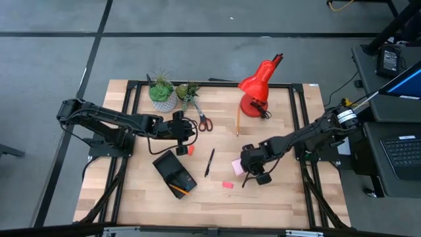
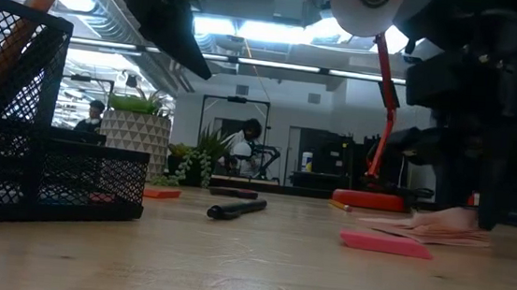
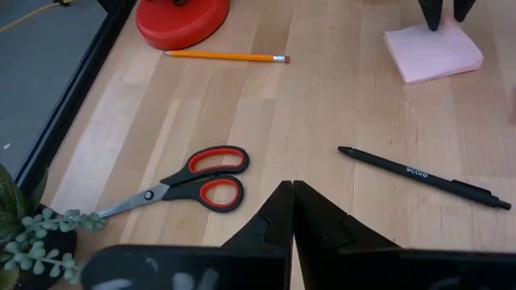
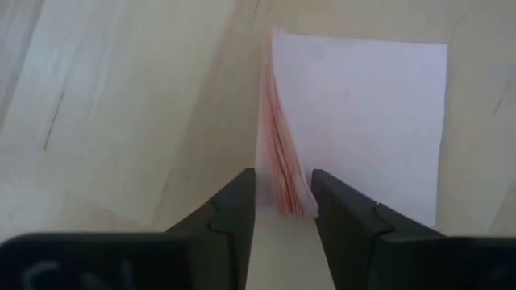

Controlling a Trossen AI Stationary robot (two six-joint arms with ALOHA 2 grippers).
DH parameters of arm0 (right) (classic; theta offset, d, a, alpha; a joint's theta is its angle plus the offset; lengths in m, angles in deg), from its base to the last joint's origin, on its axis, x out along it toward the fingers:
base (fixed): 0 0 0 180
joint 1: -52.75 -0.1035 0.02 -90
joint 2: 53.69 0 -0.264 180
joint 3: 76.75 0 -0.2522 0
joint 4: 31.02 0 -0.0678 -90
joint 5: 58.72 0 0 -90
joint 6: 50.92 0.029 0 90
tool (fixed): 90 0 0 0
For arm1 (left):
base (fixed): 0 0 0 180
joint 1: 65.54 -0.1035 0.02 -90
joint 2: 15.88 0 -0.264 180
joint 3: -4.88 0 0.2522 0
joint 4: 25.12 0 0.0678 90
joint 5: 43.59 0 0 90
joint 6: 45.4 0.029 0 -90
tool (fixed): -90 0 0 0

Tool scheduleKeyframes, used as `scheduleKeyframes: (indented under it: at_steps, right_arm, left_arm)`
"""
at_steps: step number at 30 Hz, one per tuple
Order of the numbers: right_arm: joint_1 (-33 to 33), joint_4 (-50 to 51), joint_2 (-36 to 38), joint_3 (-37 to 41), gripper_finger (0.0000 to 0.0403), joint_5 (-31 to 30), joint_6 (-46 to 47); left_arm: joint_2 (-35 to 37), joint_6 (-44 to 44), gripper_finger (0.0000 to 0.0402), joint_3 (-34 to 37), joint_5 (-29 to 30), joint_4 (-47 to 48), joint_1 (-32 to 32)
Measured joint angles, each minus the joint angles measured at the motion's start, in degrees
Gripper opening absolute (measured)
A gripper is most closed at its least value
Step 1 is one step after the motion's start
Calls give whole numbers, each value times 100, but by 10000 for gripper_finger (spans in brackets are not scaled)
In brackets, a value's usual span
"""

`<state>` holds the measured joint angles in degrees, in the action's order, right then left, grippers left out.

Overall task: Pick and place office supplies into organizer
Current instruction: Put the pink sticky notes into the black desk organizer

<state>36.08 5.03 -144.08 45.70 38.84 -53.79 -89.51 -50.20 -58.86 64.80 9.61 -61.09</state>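
Down on the counter [image 1: 276,197], the right hand [image 4: 282,211] stood at the pink sticky-note pad [image 4: 355,121], its fingers narrowly parted around the pad's fanned edge. The left hand [image 3: 292,211], pinched shut and empty, hovered near the red-handled scissors [image 3: 189,181] and black pen [image 3: 423,177], beside the organizer [image 1: 174,172].

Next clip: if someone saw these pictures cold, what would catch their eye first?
Probably the red desk lamp at the table's far edge, the brightest thing there. Next, the right gripper down at the pink sticky-note pad on the table's right side, its jaws straddling the pad's lifted edge. The left gripper, jaws shut, hovers near the red-handled scissors, with the black organizer near the table's front.
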Motion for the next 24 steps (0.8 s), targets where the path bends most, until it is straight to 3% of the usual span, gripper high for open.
scheduleKeyframes:
  at_steps: [12,19,24]
  right_arm:
    - [223,9,0,-2,93,-61,109]
    - [221,38,0,-4,14,-194,100]
    - [221,43,-46,-9,5,-196,86]
  left_arm:
    - [0,0,2,0,2,2,0]
    - [0,0,5,0,2,2,0]
    - [0,0,3,0,2,2,0]
